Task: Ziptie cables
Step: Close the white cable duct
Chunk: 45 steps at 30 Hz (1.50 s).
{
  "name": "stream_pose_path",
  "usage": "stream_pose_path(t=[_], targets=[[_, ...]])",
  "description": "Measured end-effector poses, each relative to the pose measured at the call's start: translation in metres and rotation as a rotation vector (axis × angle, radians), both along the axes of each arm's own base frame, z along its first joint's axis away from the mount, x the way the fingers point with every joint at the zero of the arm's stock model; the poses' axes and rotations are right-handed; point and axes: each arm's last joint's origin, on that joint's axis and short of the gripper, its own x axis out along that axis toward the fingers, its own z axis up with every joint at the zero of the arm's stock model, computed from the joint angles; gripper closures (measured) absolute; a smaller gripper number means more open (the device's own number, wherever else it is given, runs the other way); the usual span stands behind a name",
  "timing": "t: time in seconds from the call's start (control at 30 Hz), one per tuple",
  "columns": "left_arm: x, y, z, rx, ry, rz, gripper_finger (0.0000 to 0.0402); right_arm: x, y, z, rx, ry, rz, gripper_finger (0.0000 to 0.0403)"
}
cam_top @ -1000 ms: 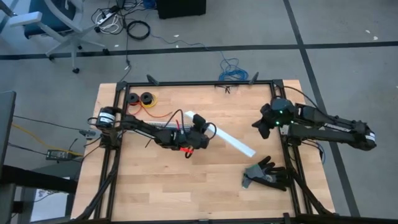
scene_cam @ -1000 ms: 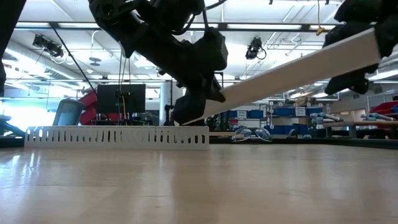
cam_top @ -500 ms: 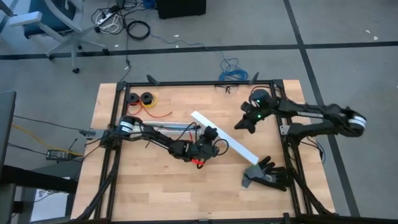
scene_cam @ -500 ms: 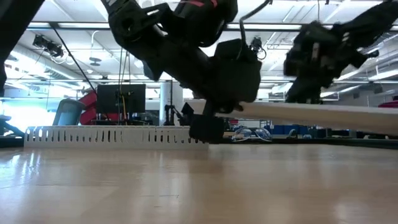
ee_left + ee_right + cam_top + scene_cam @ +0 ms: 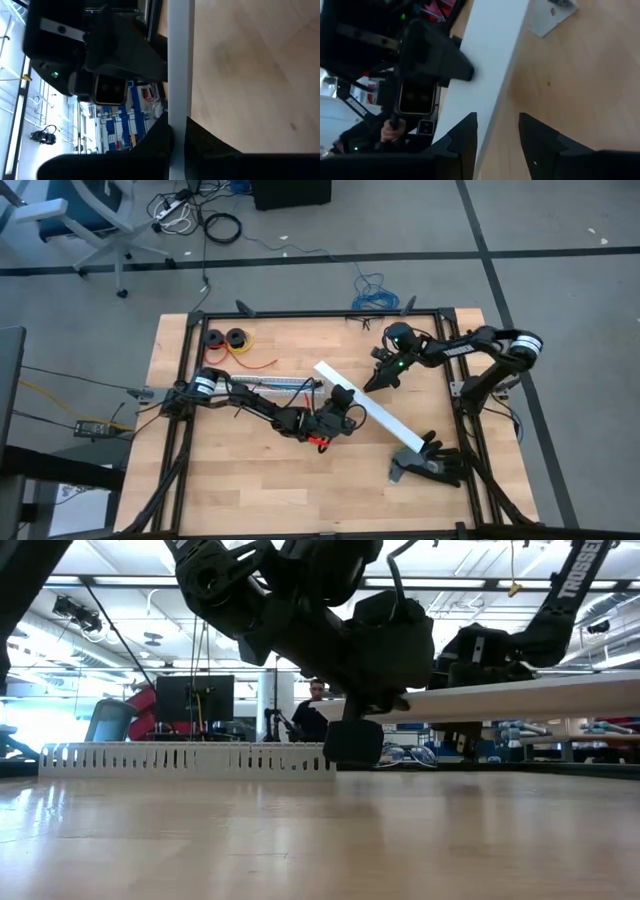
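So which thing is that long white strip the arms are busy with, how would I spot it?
Look at the wooden table; near its middle a long white strip lies slanted toward the black glove. The left tool pinches it. Unlike the slotted white duct beside it, it is smooth and plain.

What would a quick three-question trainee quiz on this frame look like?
1. True or false: the left gripper is clamped on the black glove.
2. Which thing lies next to the end of the white strip on the right arm's side of the table? A) wire spools B) black glove C) slotted duct
3. In one word, how do the fingers of the right gripper, beside the strip, stand?

Key: 1 false, it is clamped on the white strip; 2 B; 3 open.
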Motion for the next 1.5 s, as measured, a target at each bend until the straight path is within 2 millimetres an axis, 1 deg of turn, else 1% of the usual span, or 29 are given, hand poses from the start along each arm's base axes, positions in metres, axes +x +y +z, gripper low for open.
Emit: stream_pose_path(t=[0.13, 0.23, 0.37, 0.47, 0.6, 0.67, 0.9, 1.03, 1.2, 1.4, 1.5], targets=[[0.002, 0.009, 0.0, -0.04, -0.035, 0.014, 0.0379, 0.007, 0.005, -0.005, 0.034, -0.036, 0.081, 0.027], [0.003, 0.016, -0.001, -0.05, -0.031, 0.01, 0.0379, 0.013, 0.008, -0.007, 0.056, -0.016, 0.101, 0.0279], [0.003, 0.022, -0.002, -0.048, -0.008, 0.008, 0.0379, 0.019, 0.007, -0.007, 0.062, -0.008, 0.108, 0.0298], [0.003, 0.029, -0.004, -0.041, 0.018, 0.03, 0.0367, 0.02, 0.006, -0.007, 0.042, -0.016, 0.104, 0.0329], [0.004, 0.043, -0.004, -0.06, 0.003, 0.071, 0.0348, 0.022, 0.006, -0.003, 0.013, -0.06, 0.126, 0.0388], [0.004, 0.046, -0.005, -0.074, -0.006, 0.081, 0.0346, 0.024, 0.008, -0.002, 0.004, -0.069, 0.132, 0.0398], [0.003, 0.044, -0.005, -0.046, 0.011, 0.079, 0.0342, 0.022, 0.01, -0.006, 0.025, -0.025, 0.128, 0.0402], [0.0, 0.034, -0.003, 0.047, 0.049, 0.154, 0.0341, 0.018, 0.009, -0.01, 0.028, 0.014, 0.12, 0.0402], [-0.004, 0.02, -0.002, 0.094, 0.049, 0.22, 0.034, 0.01, 0.006, -0.018, -0.003, 0.104, 0.072, 0.0402], [-0.004, 0.013, -0.003, 0.08, 0.053, 0.18, 0.0339, 0.005, 0.007, -0.022, -0.028, 0.155, 0.067, 0.0402], [-0.007, 0.014, -0.008, 0.096, 0.121, 0.172, 0.0339, 0.005, 0.007, -0.023, -0.038, 0.171, 0.051, 0.0402]])
